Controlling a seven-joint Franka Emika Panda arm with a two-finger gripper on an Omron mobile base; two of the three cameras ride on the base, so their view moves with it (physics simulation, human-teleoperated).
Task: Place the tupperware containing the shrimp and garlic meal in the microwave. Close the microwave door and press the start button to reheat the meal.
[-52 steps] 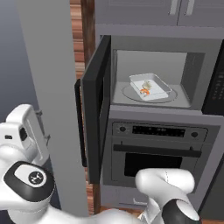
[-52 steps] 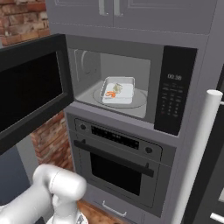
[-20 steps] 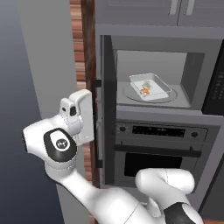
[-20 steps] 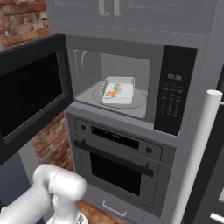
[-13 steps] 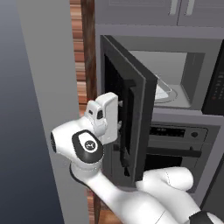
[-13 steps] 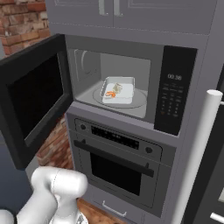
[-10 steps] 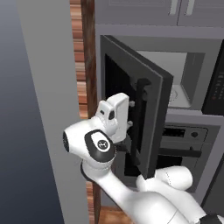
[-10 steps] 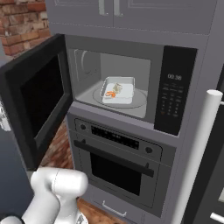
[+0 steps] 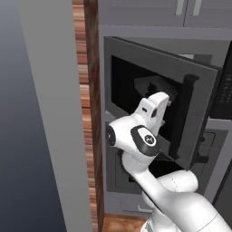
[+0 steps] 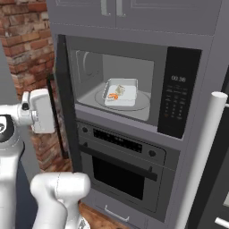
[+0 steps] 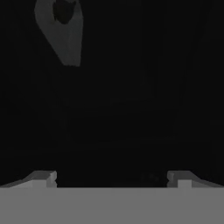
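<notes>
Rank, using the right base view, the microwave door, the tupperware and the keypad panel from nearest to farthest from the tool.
1. microwave door: edge-on, just right of the tool.
2. tupperware: on the turntable inside the cavity.
3. keypad panel: far right of the microwave.

Glossy dark microwave door (image 9: pixel 149 97) window; clear plastic tupperware (image 10: pixel 120 92).

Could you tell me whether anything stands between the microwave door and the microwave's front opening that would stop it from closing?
Nothing visible does. The tupperware sits well inside the microwave on the turntable, clear of the opening. The microwave door is partly swung in, with the open gripper against its outer window side, not in the gap.
</notes>
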